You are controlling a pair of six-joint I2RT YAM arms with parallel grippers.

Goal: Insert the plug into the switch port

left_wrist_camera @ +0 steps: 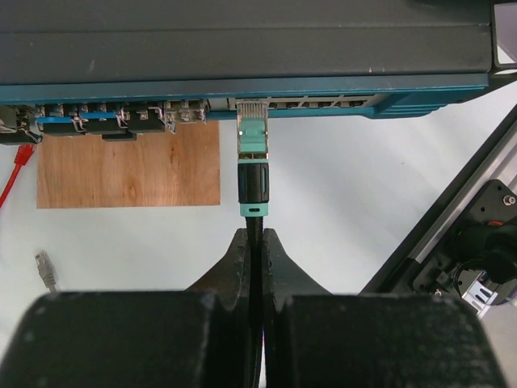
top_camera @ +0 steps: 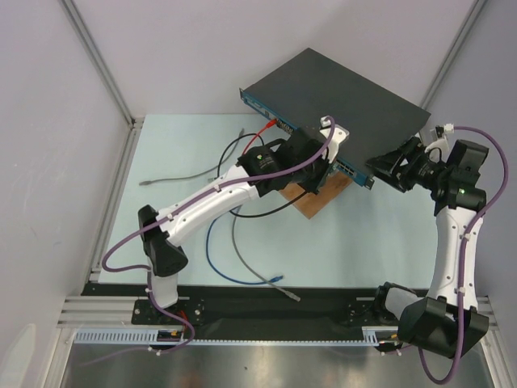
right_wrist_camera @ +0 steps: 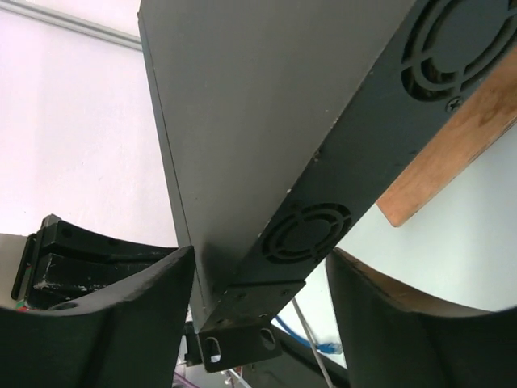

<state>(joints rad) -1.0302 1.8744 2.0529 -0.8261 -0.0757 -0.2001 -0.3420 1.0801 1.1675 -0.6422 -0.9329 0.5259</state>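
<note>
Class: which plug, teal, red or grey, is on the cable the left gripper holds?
The teal plug, its cable pinched in the left gripper, tip at the switch ports. The red plug and grey plug sit apart, ungripped.

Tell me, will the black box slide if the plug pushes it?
Probably barely: the switch looks metal, stiff and heavy. Propped on the wooden board it might wobble, but the right pincer seems to clamp its end.

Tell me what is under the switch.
A wooden board lies under the switch, sticking out beyond its front edge. How far back it reaches is covered by the case.
</note>
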